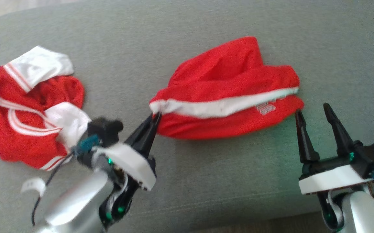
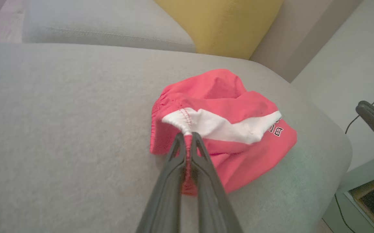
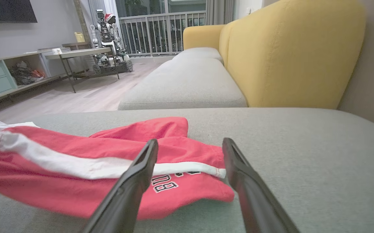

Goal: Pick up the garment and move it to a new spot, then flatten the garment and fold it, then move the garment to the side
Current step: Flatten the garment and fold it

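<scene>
The garment (image 1: 229,90) is a pair of red shorts with a white side stripe and small lettering, lying crumpled on the grey cushion (image 1: 187,35). My left gripper (image 1: 154,117) is shut on the white end of its waistband at the shorts' left edge; the left wrist view shows the garment (image 2: 225,129) pinched between my left gripper (image 2: 187,135). My right gripper (image 1: 313,111) stands open just off the shorts' right corner, fingers apart. In the right wrist view the garment (image 3: 109,165) lies ahead and left of my right gripper (image 3: 190,144), with the lettered corner between the fingers.
A second red and white garment (image 1: 28,106) lies bunched at the cushion's left end. Behind stand a yellow sofa back (image 3: 290,55) and another grey seat cushion (image 3: 187,81). The cushion's near edge runs along the bottom of the head view.
</scene>
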Robot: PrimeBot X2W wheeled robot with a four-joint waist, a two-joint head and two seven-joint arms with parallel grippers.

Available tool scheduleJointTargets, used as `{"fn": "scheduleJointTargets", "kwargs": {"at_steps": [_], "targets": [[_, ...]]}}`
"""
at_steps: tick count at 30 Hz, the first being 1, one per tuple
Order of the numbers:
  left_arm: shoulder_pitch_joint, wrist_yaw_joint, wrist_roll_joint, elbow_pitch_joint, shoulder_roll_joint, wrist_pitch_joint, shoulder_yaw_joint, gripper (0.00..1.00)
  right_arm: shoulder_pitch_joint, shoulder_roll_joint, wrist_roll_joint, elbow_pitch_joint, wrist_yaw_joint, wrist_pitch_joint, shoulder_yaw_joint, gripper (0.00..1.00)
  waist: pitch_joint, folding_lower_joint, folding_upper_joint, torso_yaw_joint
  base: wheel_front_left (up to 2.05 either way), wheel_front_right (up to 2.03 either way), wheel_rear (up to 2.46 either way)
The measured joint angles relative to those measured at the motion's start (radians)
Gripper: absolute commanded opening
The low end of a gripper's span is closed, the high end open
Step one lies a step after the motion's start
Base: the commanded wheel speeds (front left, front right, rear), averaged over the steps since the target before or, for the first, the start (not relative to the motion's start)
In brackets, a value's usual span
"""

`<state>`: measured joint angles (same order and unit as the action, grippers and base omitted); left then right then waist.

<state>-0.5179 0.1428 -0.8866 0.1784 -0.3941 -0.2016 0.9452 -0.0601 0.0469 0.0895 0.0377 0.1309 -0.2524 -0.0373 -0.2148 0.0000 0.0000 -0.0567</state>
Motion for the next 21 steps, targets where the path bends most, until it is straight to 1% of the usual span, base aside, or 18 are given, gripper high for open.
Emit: {"fn": "scheduleJointTargets", "kwargs": {"at_steps": [2,4,6,8,12,15,18,21], "targets": [[0.065,0.013,-0.01,0.003,-0.001,-0.027,-0.015,0.0,0.001,0.0,0.014,0.017,0.0,0.0,-0.005,1.0,-0.001,0.0,0.0,0.026,0.0,0.0,0.0],[0.108,0.017,-0.003,0.011,0.009,-0.044,-0.063,0.0,-0.002,0.0,-0.006,0.095,0.0,0.0,-0.001,1.0,0.002,0.0,0.0,0.062,0.0,0.0,0.0],[0.119,0.021,0.035,0.018,0.022,-0.047,-0.106,0.0,-0.013,0.0,-0.034,0.166,0.0,0.0,0.008,1.0,0.007,0.0,0.0,0.083,0.0,0.0,0.0],[0.135,0.022,0.076,0.018,0.047,-0.048,-0.171,0.0,-0.042,0.0,-0.062,0.237,0.0,0.0,0.007,1.0,0.012,0.0,0.0,0.101,0.0,0.0,0.0],[0.181,-0.008,0.142,0.038,0.086,-0.048,-0.244,0.0,-0.124,0.001,-0.079,0.392,0.0,0.0,-0.001,1.0,0.022,0.0,0.0,0.126,0.0,0.0,0.0],[0.208,-0.03,0.18,0.059,0.11,-0.048,-0.285,0.0,-0.16,0.001,-0.066,0.471,0.0,0.0,0.001,1.0,0.025,0.0,0.0,0.136,0.0,0.0,0.0],[0.21,-0.051,0.212,0.07,0.131,-0.048,-0.324,0.0,-0.175,0.001,-0.027,0.515,0.0,0.0,0.015,1.0,0.017,0.0,0.0,0.138,0.0,0.0,0.0],[0.211,-0.072,0.241,0.081,0.152,-0.048,-0.357,0.0,-0.182,0.001,-0.022,0.522,0.0,0.0,0.035,1.0,0.011,0.0,0.0,0.134,0.0,0.0,0.0]]}}
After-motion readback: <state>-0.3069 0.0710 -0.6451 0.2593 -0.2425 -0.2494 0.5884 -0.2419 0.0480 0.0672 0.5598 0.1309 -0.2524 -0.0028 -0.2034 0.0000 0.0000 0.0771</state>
